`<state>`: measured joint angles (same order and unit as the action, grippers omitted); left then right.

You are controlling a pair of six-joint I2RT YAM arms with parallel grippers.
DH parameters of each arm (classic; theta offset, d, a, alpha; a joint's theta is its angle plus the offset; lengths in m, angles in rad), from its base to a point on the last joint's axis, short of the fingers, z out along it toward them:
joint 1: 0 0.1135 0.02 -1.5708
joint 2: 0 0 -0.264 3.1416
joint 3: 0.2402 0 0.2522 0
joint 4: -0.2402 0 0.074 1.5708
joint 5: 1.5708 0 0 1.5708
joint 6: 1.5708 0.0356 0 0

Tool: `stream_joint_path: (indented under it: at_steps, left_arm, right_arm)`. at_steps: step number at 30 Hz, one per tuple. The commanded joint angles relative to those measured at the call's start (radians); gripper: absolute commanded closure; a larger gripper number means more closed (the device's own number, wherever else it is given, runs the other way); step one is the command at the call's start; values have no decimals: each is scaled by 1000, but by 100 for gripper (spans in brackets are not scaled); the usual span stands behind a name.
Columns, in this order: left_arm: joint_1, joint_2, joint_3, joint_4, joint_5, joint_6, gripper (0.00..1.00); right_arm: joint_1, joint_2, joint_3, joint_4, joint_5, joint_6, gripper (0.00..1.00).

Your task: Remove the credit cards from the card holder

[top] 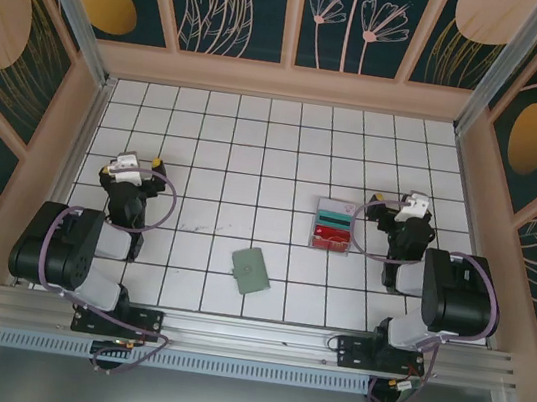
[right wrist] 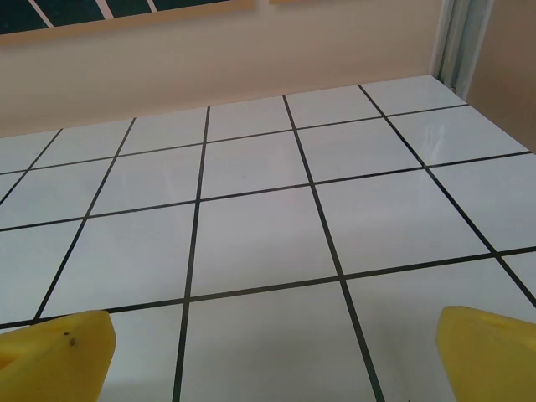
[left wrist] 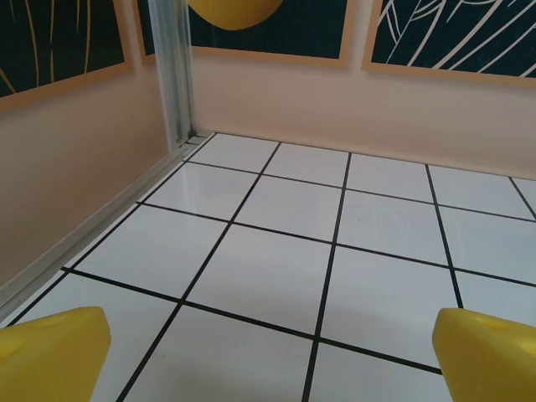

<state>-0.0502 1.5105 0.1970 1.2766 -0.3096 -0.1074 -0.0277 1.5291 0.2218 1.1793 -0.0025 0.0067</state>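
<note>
The card holder (top: 253,271), a small sage-green wallet, lies flat and tilted on the white tiles at the near middle, seemingly folded shut. A clear case of credit cards (top: 333,225), whitish at the back, then teal, then red, rests on the tiles further back and to the right, apart from the holder. My left gripper (top: 136,163) hovers at the left side, far from both. My right gripper (top: 398,202) sits just right of the card case. Both stand open: the yellow fingers (left wrist: 50,352) (right wrist: 59,352) are spread wide over bare tile, with nothing between them.
Beige walls (top: 286,82) with patterned panels close in the tiled floor at the back and both sides. A metal post (left wrist: 172,75) stands in the back left corner. An aluminium rail (top: 248,335) runs along the near edge by the arm bases.
</note>
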Motion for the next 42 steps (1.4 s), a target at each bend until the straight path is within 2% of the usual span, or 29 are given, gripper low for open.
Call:
stream_joint_path:
  at_steps: [1,20,23,25,30,33,35,38,42]
  left_arm:
    - [9,10,18,40,15,11,1]
    - [13,7,22,24,26,6,1]
    - [14,-10,33,0,11,4,1]
    - [13,-55,72,-111,-3,3,1]
    - [12,-221,385,-769,-102,-112,1]
    - [13,-268,536,-1028,-108,-228,1]
    - [14,-291,611,-1166,-69,-288,1]
    - [13,-329,668,-1269,76,-341,1]
    - [12,-375,684,-1347,257,-437,3]
  right_arm:
    - [-10,11,18,57,-27,10,1]
    - [-10,11,18,56,-27,10,1]
    - [-10,3,12,61,12,30,1]
    - [-12,-23,13,38,70,53,1]
    - [-14,-211,97,-261,141,89,1]
    - [-17,-340,144,-425,148,170,1]
    - [-26,-402,208,-574,141,238,1]
    - [-34,-473,321,-835,158,392,1]
    - [-32,-504,437,-1053,43,406,1]
